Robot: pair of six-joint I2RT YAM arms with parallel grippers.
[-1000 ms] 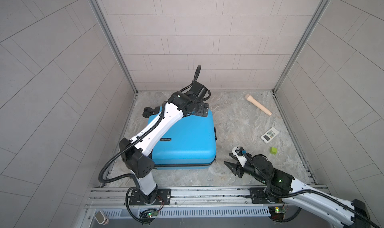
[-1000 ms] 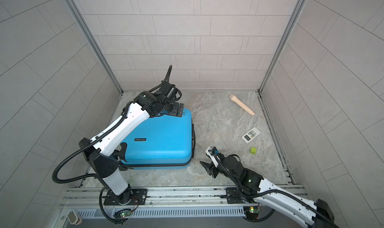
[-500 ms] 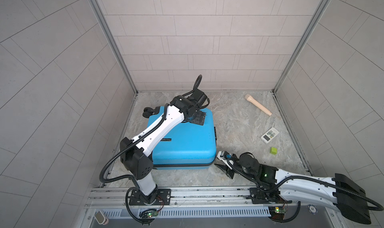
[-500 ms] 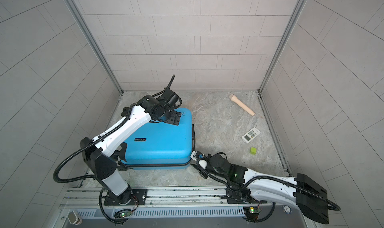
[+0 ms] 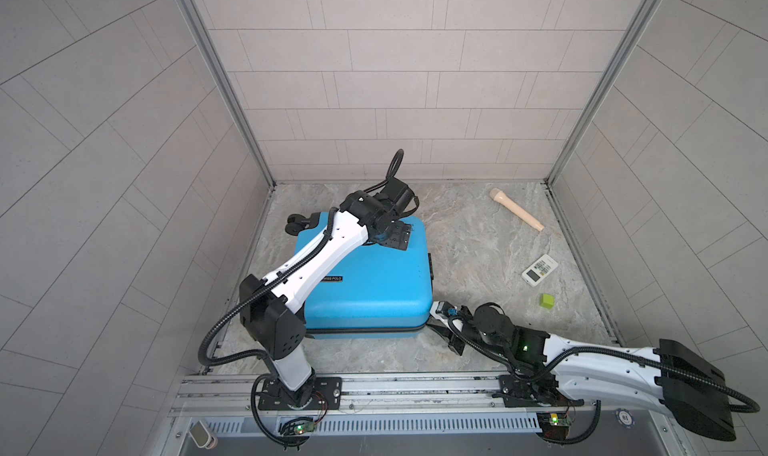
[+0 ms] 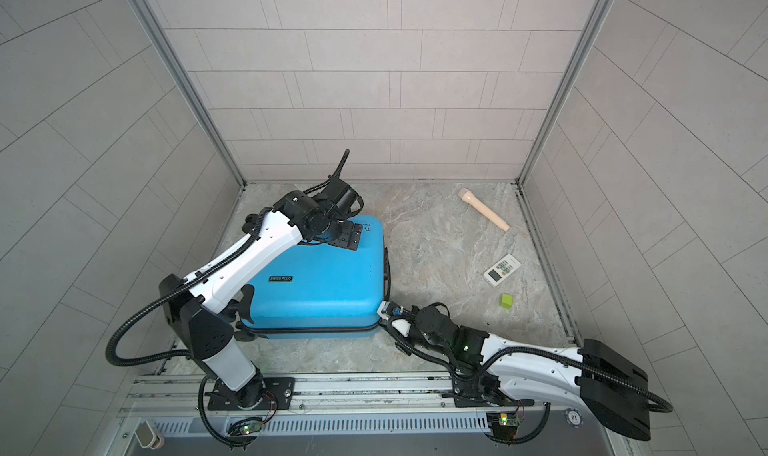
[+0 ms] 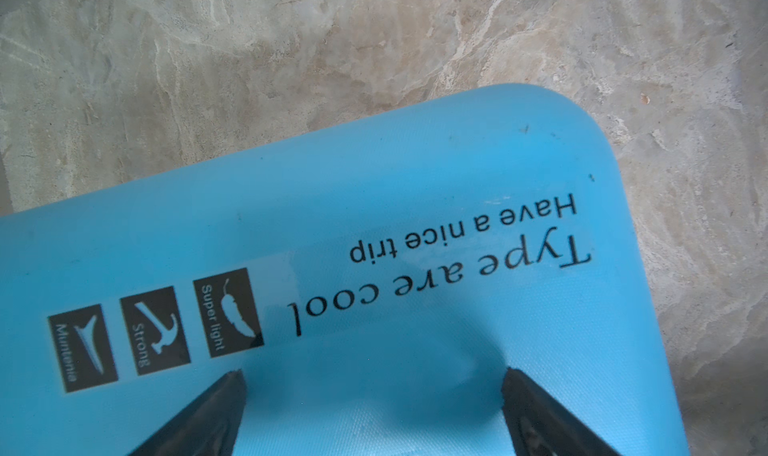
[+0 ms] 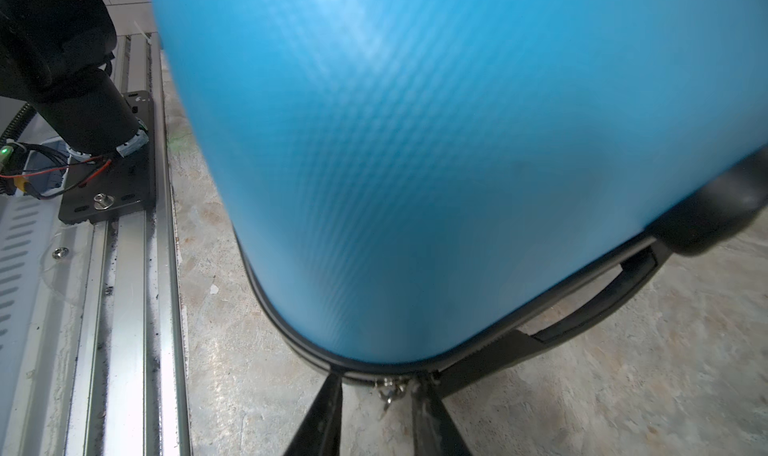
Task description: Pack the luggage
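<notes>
The bright-blue hard-shell suitcase (image 5: 374,283) lies flat under the wide-spread left gripper (image 7: 372,375), its silver zipper pulls (image 8: 390,389) between the narrowly parted right gripper (image 8: 377,381).

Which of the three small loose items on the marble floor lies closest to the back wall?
The beige club-shaped rod, lying diagonally, farthest back. The white remote control and small lime-green cube sit farther forward.

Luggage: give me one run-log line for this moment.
luggage: closed, lying flat | left pincer: open above printed corner | right pincer: open, flanking zipper pulls at near corner
</notes>
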